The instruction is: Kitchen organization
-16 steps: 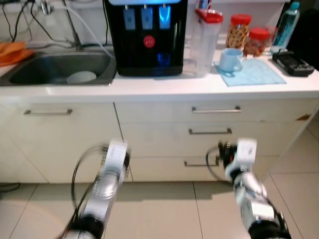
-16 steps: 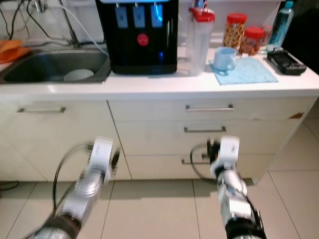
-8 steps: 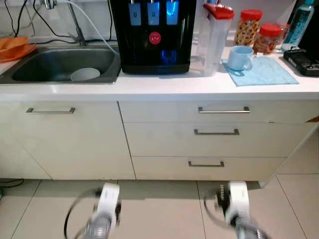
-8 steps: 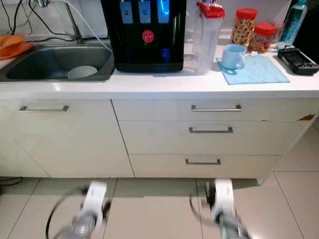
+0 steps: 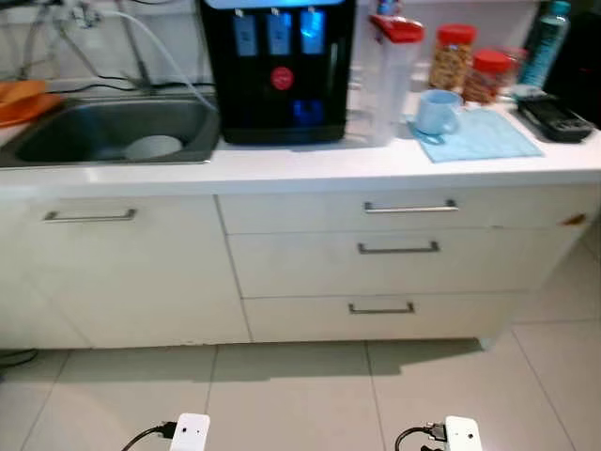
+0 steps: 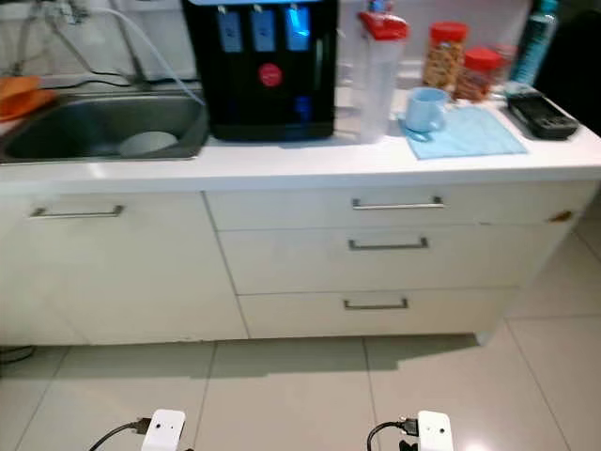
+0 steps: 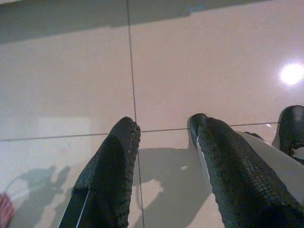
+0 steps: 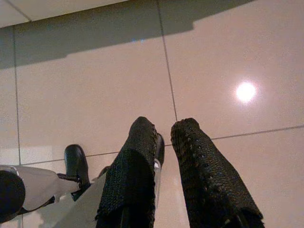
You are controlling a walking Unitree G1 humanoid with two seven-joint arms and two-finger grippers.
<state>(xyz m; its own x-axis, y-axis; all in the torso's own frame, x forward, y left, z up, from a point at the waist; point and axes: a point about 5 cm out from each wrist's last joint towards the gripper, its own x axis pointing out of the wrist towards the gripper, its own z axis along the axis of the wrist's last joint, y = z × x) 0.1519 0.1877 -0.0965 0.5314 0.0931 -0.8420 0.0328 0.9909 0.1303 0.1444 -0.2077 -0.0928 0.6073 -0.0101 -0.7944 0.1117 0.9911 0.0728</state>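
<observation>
Head views: a blue mug (image 5: 436, 112) is sitting on a blue cloth (image 5: 477, 135) near the tabletop's (image 5: 310, 169) right end, beside a black water dispenser (image 5: 277, 68), with a bowl (image 5: 153, 147) lying in the sink (image 5: 103, 132) at the left. Left wrist view: the left end effector (image 7: 164, 135) is hanging over the tiled floor (image 7: 190, 61), fingers spread and gripping nothing. Right wrist view: the right end effector (image 8: 164, 130) is hanging likewise, fingers narrowly parted, empty.

Two jars (image 5: 452, 56), three drawers (image 5: 399, 262)
</observation>
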